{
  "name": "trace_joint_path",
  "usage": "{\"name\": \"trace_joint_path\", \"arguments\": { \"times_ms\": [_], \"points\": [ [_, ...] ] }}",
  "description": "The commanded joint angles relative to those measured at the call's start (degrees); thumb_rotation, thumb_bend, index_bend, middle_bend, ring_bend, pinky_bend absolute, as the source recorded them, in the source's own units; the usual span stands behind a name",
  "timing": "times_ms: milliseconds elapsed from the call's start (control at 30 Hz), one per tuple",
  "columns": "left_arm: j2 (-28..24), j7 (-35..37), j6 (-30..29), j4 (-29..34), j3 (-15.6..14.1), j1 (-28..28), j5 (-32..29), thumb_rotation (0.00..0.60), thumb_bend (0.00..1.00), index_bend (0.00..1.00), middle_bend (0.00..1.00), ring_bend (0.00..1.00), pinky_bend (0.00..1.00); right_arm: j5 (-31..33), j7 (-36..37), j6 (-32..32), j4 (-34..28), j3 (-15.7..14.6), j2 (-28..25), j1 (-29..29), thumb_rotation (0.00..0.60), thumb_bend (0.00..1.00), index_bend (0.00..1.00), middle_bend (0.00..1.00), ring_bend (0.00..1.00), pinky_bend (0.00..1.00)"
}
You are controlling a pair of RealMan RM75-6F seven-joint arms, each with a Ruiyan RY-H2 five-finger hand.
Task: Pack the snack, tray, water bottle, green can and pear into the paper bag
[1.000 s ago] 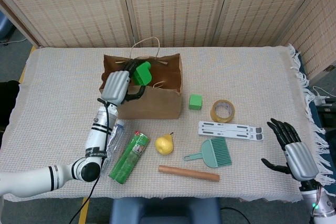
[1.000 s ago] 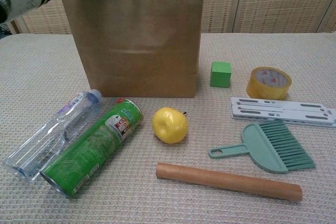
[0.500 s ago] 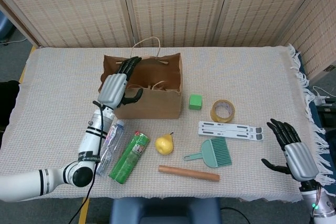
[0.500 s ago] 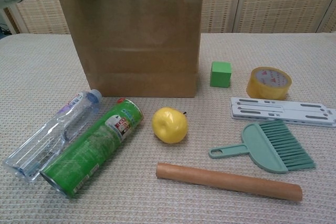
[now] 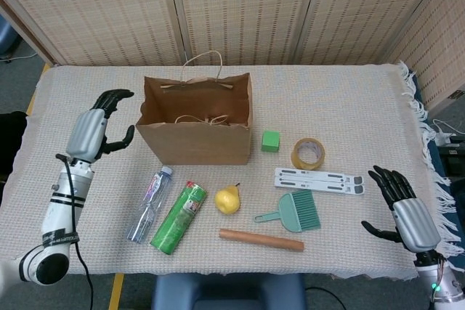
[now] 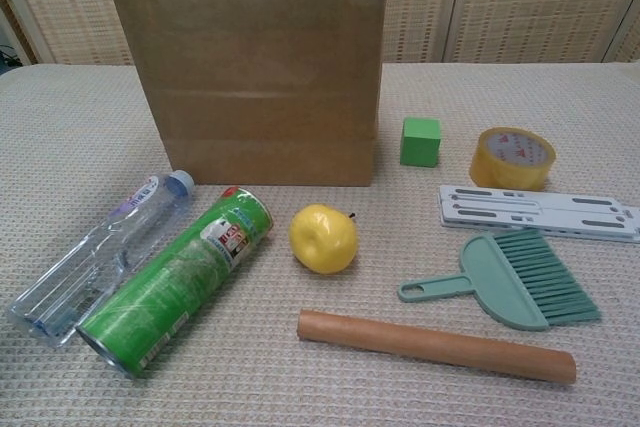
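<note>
The brown paper bag stands upright and open-topped at the table's middle; I see only brown paper and a handle inside it. In front of it lie the clear water bottle, the green can on its side, and the yellow pear. My left hand hovers open to the left of the bag, holding nothing and apart from it. My right hand is open at the table's near right edge, far from all of them. Neither hand shows in the chest view.
Right of the bag sit a small green cube, a tape roll and a white slotted rack. A green hand brush and a wooden roller lie near the front edge.
My left hand held a green item over the bag's mouth, let it go into the bag, then drew back to the left of the bag. The right hand has not moved.
</note>
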State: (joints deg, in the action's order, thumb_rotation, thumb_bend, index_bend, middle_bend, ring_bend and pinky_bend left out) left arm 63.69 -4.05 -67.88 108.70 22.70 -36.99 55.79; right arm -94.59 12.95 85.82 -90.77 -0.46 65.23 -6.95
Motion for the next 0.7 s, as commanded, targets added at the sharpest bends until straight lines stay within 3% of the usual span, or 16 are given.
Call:
{"name": "trace_joint_path", "arguments": {
  "times_ms": [33,300,467,633,700],
  "points": [
    [-5.92,7.71,-1.81,2.04,-5.54,7.84,7.53,0.6,0.46,0.2,0.16,0.1,0.29,-0.01,-0.02,-0.1,-0.15,-0.12,-0.1,0.05,0.6,0.06,0.0,0.0,0.0,0.0],
    [-7.23,14.23,-2.44,-5.3,-14.64,14.22,22.1,0.6,0.46,0.2,0.16,0.1,0.29,-0.21,-0.82,-0.32,-0.44,-0.28,-0.02,0.03,0.6,0.06,0.0,0.0,0.0,0.0],
    [-3.91,9.58,-4.13,-22.72,-20.95,12.08,41.54,0.6,0.46,0.16,0.14,0.09,0.28,-0.48,-1.12,-0.24,-0.33,-0.33,0.06,0.03,0.6,0.06,0.0,0.0,0.0,0.0],
    [-1.23,6.06,-5.74,-40.07,-27.05,7.22,58.63,0.6,0.41,0.03,0.03,0.01,0.18,-0.34,-1.22,-0.4,-0.31,-0.3,0.06,-0.01,0.6,0.06,0.0,0.0,0.0,0.0],
    [-0.26,4.92,-6.42,-44.16,-28.85,5.48,63.14,0.6,0.4,0.01,0.01,0.0,0.14,-0.24,-1.19,-0.45,-0.31,-0.27,0.08,-0.01,0.6,0.06,0.0,0.0,0.0,0.0]
  ]
}}
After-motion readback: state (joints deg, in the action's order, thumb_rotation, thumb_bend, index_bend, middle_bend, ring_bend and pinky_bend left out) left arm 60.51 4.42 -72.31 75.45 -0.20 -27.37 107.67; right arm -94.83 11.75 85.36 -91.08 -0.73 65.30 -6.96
